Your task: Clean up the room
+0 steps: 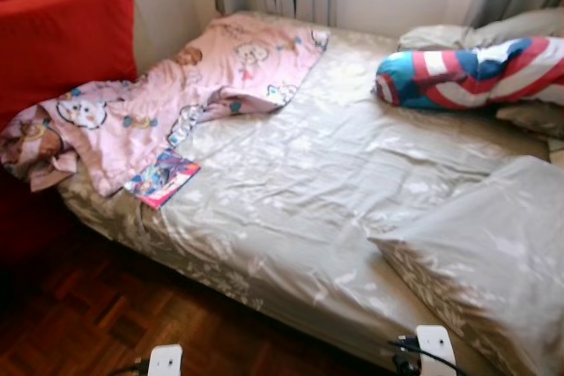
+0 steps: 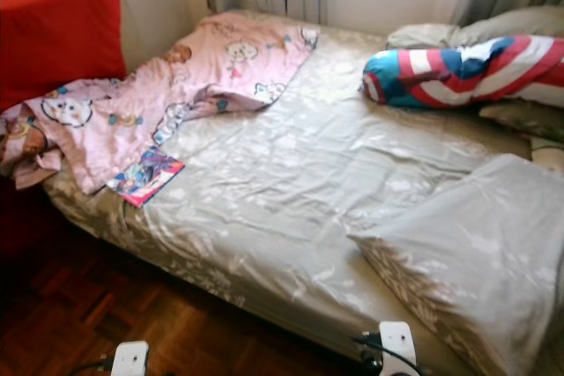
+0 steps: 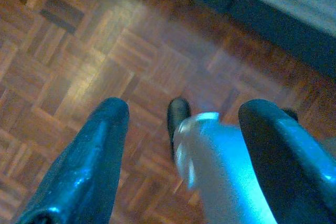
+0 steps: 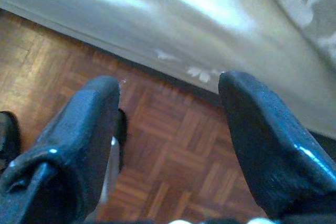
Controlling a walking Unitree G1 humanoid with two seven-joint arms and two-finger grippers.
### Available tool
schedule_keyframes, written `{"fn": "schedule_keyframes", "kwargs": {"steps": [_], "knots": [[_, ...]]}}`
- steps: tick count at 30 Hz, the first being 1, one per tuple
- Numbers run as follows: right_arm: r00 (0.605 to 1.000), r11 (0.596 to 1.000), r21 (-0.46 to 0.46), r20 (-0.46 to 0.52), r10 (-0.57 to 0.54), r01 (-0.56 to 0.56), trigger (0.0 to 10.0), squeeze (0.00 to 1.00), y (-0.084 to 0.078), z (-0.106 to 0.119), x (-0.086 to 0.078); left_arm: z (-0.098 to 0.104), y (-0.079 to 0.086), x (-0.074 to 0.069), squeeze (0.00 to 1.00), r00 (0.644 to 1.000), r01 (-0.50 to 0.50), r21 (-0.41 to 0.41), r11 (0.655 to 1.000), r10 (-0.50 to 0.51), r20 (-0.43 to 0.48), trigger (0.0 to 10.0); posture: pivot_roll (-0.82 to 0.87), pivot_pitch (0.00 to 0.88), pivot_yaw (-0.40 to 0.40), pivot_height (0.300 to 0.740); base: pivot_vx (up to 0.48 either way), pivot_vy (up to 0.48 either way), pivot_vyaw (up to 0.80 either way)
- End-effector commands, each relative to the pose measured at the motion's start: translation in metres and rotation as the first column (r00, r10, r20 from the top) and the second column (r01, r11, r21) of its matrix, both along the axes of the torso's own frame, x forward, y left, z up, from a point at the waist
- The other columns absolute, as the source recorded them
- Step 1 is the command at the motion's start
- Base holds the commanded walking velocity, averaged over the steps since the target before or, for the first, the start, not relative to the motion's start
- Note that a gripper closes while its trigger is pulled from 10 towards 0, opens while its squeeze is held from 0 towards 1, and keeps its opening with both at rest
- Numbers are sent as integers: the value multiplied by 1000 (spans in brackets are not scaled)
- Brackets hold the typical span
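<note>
Above parquet floor beside bed edge, left pincer spread, right pincer spread.

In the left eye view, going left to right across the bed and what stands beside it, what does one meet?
Red cushions → pink cartoon blanket → colourful booklet at the bed's near left edge → bare stretch of beige sheet → red, white and blue striped pillow → grey pillow at the right.
</note>
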State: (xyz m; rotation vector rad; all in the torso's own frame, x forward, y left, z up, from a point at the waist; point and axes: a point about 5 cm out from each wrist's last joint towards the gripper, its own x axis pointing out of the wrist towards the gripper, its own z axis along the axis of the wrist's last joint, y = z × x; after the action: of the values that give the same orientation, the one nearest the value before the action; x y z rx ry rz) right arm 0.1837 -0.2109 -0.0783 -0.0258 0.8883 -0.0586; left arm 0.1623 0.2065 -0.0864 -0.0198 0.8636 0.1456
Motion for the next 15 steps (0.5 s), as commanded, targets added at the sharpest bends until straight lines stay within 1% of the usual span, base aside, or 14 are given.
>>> {"fn": "schedule_keyframes", "kwargs": {"steps": [1,9,10,11,13,15], "knots": [[999,1000,13,-35,-3,4,10000,0,4,-5,-7,-2,5,-4,0,999,-21,4,1000,21,-24,10000,-27,124,9,740,0,0,-719],[999,1000,12,-35,2,-2,10000,0,3,-4,-6,-2,6,-6,0,999,-32,-4,999,32,-31,10000,-24,126,7,740,0,0,-709],[999,1000,12,-35,4,-3,10000,0,4,-4,-6,-2,6,-5,0,999,-9,2,1000,9,-32,10000,-24,126,7,740,0,0,-712],[999,1000,12,-35,4,-3,10000,0,4,-4,-6,-2,6,-5,0,999,-9,2,1000,9,-32,10000,-24,126,7,740,0,0,-712],[999,1000,13,-35,6,-5,10000,0,4,-4,-6,-2,5,-4,0,999,1,9,1000,-1,-37,10000,-24,125,8,740,0,-480,-712],[999,1000,13,-35,6,-6,10000,0,4,-4,-6,-2,6,-4,0,999,-12,7,1000,12,-42,10000,-24,124,8,740,0,-480,-712]]}}
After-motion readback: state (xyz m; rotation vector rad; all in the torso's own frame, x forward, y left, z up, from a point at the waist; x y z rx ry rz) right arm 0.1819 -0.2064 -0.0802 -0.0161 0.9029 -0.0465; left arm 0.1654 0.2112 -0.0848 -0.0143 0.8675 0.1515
